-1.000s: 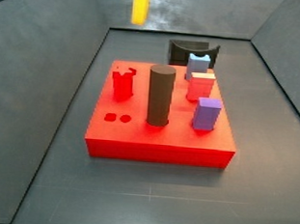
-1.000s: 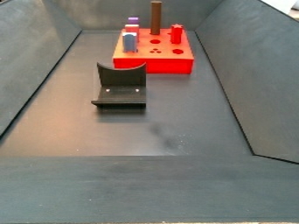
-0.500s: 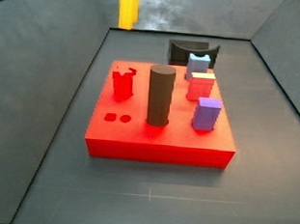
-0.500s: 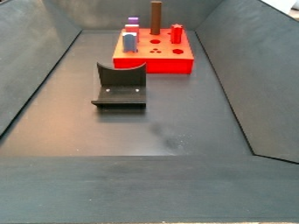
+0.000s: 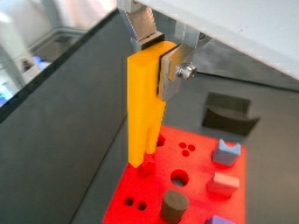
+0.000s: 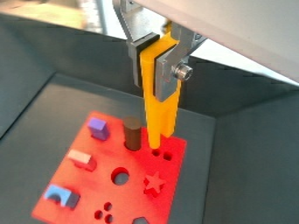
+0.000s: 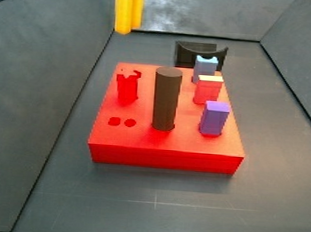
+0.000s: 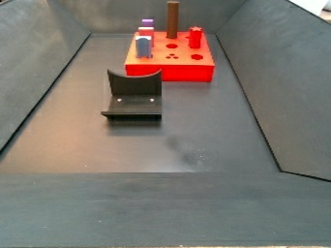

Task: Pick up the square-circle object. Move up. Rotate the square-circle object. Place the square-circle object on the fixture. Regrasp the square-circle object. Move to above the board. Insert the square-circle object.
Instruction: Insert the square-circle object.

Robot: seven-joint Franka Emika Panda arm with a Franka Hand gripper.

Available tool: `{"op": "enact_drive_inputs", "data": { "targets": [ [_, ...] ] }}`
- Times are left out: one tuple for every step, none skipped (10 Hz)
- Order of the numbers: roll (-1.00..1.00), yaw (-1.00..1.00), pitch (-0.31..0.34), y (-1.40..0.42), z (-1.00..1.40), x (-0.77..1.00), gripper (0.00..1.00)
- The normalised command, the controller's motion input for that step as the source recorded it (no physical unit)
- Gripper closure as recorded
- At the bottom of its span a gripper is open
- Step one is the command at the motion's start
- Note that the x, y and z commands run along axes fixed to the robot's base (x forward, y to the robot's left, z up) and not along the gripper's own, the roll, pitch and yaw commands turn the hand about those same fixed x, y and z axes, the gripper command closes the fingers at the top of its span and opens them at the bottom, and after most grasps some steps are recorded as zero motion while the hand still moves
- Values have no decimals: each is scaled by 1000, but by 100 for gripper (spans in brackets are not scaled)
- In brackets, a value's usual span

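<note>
Same height now, hand (image 5: pixel 162 54) grips square-circle object (image 5: pixel 145 105) above board (image 5: pixel 152 194).

Gripper (image 5: pixel 156 48) out of both side views, peg (image 7: pixel 127 8) top cut off at frame edge, fixture (image 7: pixel 199 53) seemingly half hidden behind board (image 7: pixel 165 149).

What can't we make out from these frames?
- Gripper: out of frame in both side views; only the square-circle object shows, cut off by the top edge.
- Target hole on the board: cannot tell.
- Fixture: partly hidden behind pegs in a side view.
</note>
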Motion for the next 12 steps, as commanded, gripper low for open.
{"op": "enact_drive_inputs", "data": {
  "targets": [
    [-3,-1000,-21,0,-320,0,100],
    [-21,-1000,-9,0,-377,0,100],
    [-26,-1000,-7,0,-411,0,100],
    [-24,-1000,-10,0,-411,0,100],
    [-13,-1000,-50,0,-469,0,100],
    [-73,-1000,-177,-14,-449,0,100],
    [-111,-963,-243,0,-460,0,100],
    [-117,-963,-243,0,-451,0,100],
    [-113,-971,-236,-14,-429,0,100],
    [-109,-983,-203,-40,-360,0,100],
    [-67,-989,-103,-94,-197,0,100],
    [0,-951,-26,-197,-91,9,100]
  ]
}}
